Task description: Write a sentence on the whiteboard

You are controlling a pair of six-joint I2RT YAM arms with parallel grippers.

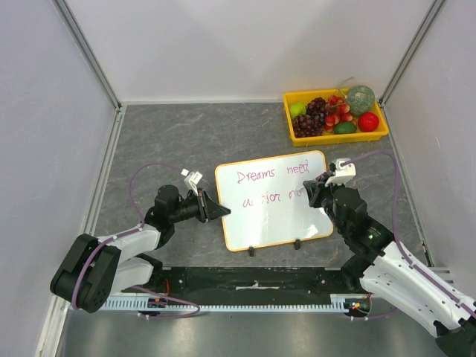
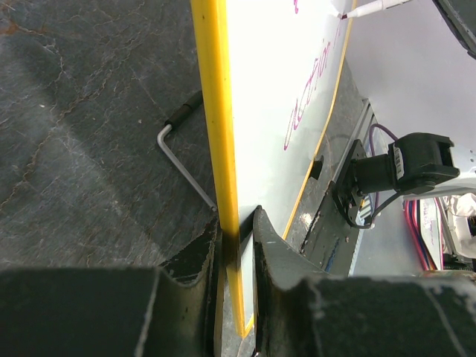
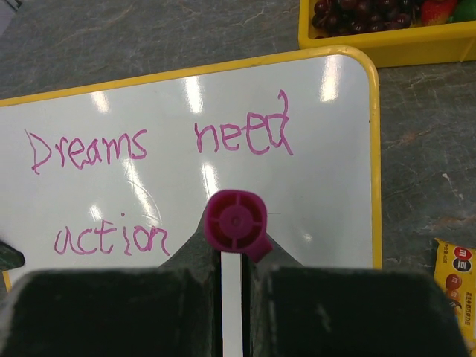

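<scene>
The whiteboard (image 1: 271, 212) lies mid-table, white with a thin orange-yellow frame and two small black feet at its near edge. Magenta writing on it reads "Dreams need" with "action" below. My left gripper (image 1: 221, 210) is shut on the whiteboard's left edge; in the left wrist view its jaws (image 2: 236, 232) pinch the yellow frame (image 2: 214, 111). My right gripper (image 1: 318, 190) hovers over the board's right part, shut on a marker (image 3: 236, 222) with a magenta end. The marker's tip (image 2: 348, 14) touches the whiteboard (image 3: 327, 163) to the right of "action".
A yellow tray (image 1: 338, 139) of fruit stands at the back right, close to the board's far corner (image 3: 372, 50). A candy packet (image 3: 455, 277) lies right of the board. A bent metal rod with a black tip (image 2: 181, 158) sits behind the board. Walls enclose the table.
</scene>
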